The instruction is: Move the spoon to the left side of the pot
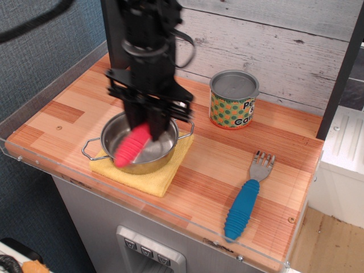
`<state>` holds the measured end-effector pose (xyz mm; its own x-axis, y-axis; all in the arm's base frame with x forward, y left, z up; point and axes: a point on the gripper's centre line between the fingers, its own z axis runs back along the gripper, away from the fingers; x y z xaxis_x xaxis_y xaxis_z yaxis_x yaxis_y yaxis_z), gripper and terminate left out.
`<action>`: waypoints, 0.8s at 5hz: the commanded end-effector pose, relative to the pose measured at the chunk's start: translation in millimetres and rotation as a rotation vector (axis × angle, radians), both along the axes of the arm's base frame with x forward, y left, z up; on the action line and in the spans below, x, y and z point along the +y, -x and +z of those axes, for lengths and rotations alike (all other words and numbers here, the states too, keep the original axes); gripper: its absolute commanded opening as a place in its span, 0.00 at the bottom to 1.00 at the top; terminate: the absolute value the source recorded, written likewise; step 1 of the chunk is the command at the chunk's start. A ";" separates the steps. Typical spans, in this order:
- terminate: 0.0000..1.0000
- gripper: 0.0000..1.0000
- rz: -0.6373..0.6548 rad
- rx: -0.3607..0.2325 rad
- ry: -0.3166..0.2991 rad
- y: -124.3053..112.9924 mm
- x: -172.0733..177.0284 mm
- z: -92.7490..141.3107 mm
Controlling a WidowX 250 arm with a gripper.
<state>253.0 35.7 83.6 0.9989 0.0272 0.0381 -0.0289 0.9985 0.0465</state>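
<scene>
My gripper point(145, 126) is shut on the spoon point(131, 145) and holds it in the air above the pot point(165, 149). Mostly the spoon's ribbed red-pink handle shows, slanting down to the left over the pot's left half; its metal bowl is mostly hidden behind the gripper. The pot is a shallow steel one with wire loop handles, sitting on a yellow cloth point(153, 178) near the table's front left. The arm hides much of the pot's inside.
A printed green-and-orange tin can point(234, 100) stands at the back, right of the arm. A fork with a blue ribbed handle point(244, 205) lies at the front right. Bare wooden tabletop point(57, 116) lies left of the pot, bounded by a clear plastic rim.
</scene>
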 end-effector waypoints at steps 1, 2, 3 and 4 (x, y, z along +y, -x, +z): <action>0.00 0.00 0.062 -0.031 -0.047 2.4 60.5 17.9; 0.00 0.00 0.091 -0.014 -0.074 -2.2 88.8 9.9; 0.00 0.00 0.083 -0.015 -0.088 -11.9 109.6 3.0; 0.00 0.00 0.083 -0.034 -0.106 -18.3 124.7 -10.1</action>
